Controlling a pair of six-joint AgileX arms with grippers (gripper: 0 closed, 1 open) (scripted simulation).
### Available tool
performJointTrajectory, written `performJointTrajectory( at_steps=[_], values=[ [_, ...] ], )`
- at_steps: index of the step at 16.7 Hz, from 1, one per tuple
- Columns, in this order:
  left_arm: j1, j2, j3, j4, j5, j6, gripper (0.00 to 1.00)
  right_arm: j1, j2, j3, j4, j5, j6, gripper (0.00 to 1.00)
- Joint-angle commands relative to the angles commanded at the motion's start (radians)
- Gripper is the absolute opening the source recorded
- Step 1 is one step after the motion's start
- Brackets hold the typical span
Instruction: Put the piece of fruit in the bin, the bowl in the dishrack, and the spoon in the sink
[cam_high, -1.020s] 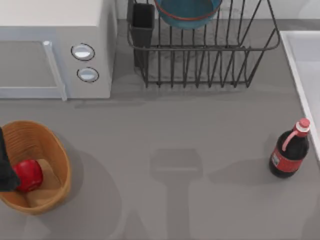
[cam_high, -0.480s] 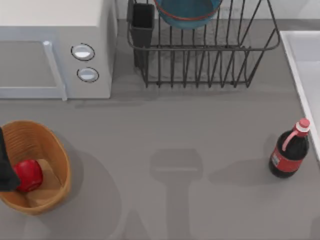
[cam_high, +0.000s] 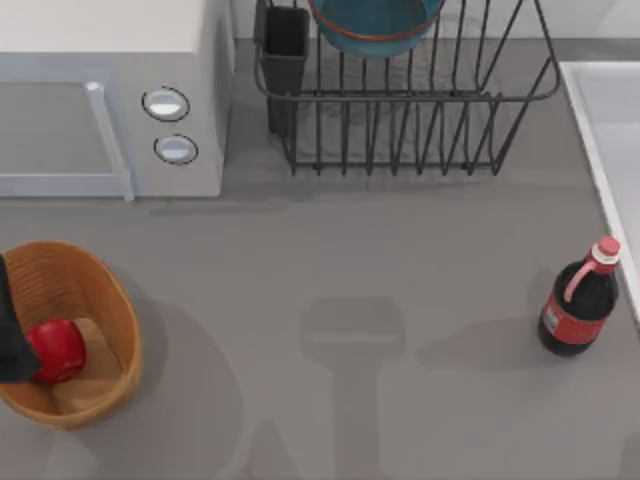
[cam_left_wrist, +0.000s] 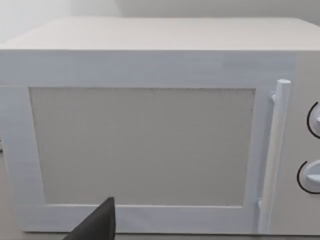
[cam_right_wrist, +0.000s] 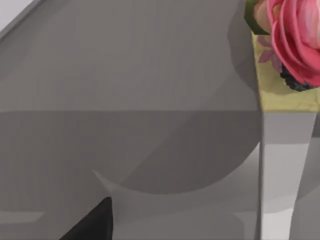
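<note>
Top view shows you fruit binned, bowl racked; spoon unseen; neither gripper's state can be told.

Over the last second the dark left arm at the left edge of the top view has stayed still over the glossy red rounded fruit. No more of the fruit's left side is exposed than before. The fruit itself has not shifted on the flat bottom of the orange-tan ribbed oval basket.
</note>
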Motion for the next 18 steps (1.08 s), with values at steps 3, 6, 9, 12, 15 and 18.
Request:
performJointTrajectory(
  at_steps=[3,6,9,12,15,18],
  values=[
    [0.000,0.000,0.000,0.000,0.000,0.000,1.00,0.000,0.000,0.000,0.000,0.000,0.000,0.17],
    [0.000,0.000,0.000,0.000,0.000,0.000,1.00,0.000,0.000,0.000,0.000,0.000,0.000,0.00],
    [0.000,0.000,0.000,0.000,0.000,0.000,1.00,0.000,0.000,0.000,0.000,0.000,0.000,0.00],
    [0.000,0.000,0.000,0.000,0.000,0.000,1.00,0.000,0.000,0.000,0.000,0.000,0.000,0.00],
    [0.000,0.000,0.000,0.000,0.000,0.000,1.00,0.002,-0.073,0.042,-0.080,0.007,-0.001,0.00],
    [0.000,0.000,0.000,0.000,0.000,0.000,1.00,0.001,-0.096,0.096,-0.151,0.007,-0.003,0.00]
  ],
)
